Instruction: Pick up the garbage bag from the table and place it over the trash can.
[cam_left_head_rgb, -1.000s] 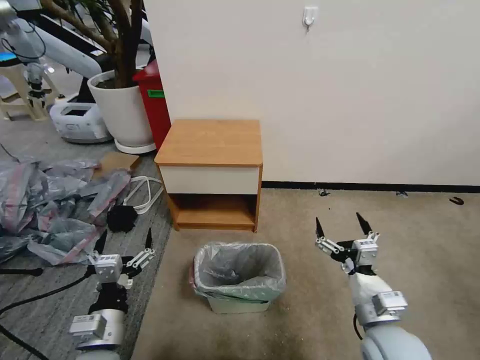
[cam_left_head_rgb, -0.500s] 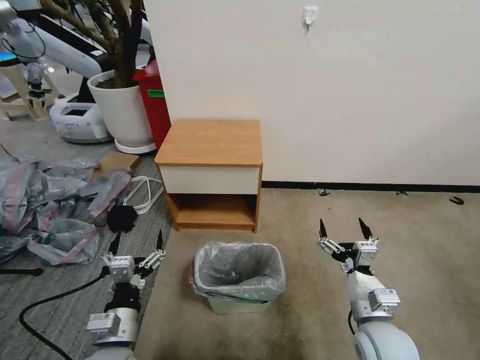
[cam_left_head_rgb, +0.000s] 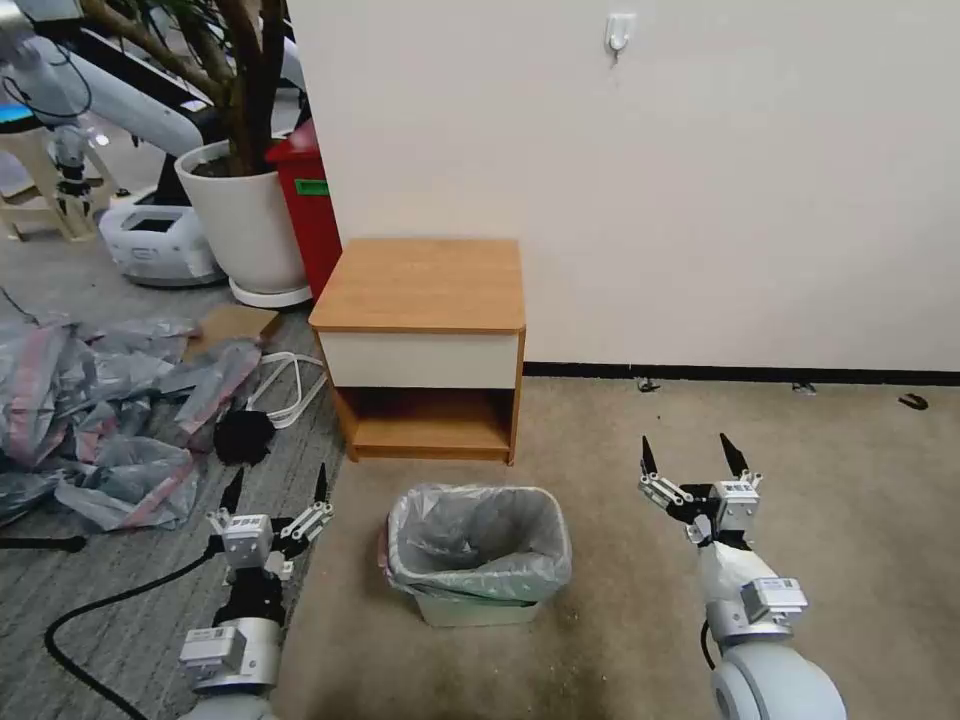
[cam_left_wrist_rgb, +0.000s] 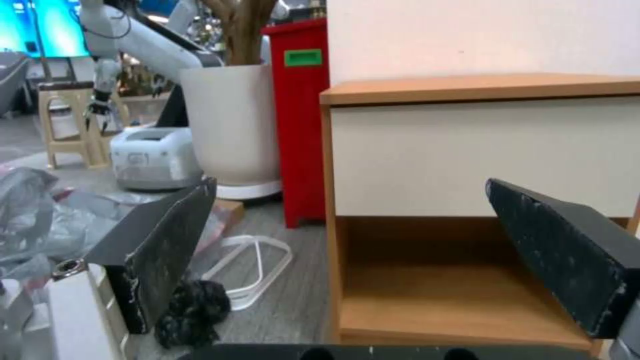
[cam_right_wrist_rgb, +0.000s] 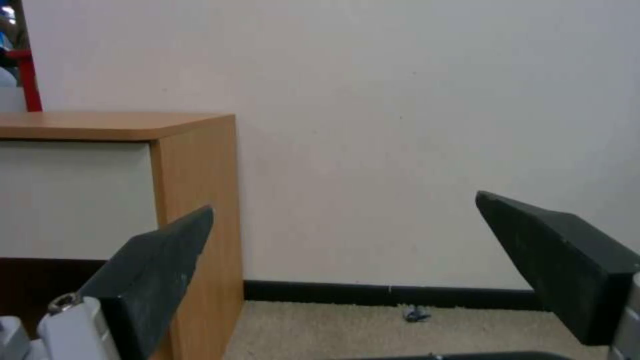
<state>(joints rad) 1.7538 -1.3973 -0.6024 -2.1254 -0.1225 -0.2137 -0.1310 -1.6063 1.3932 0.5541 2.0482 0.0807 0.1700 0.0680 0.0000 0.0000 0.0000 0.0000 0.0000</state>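
Over the last second I had drawn both arms back and down, the left gripper drifting toward the can and the right gripper settling low on its other side. Both stood spread wide with nothing in them. The bag lay draped over the can's rim, lining it, and the table top was bare. I judged the placement done and the arms retreating.

Even, soft indoor light, no glare. Faint shadow beneath the table top darkens its lower shelf. Wrist views softer than head view; near black fingers slightly blurred; a bright cyan screen glows behind.
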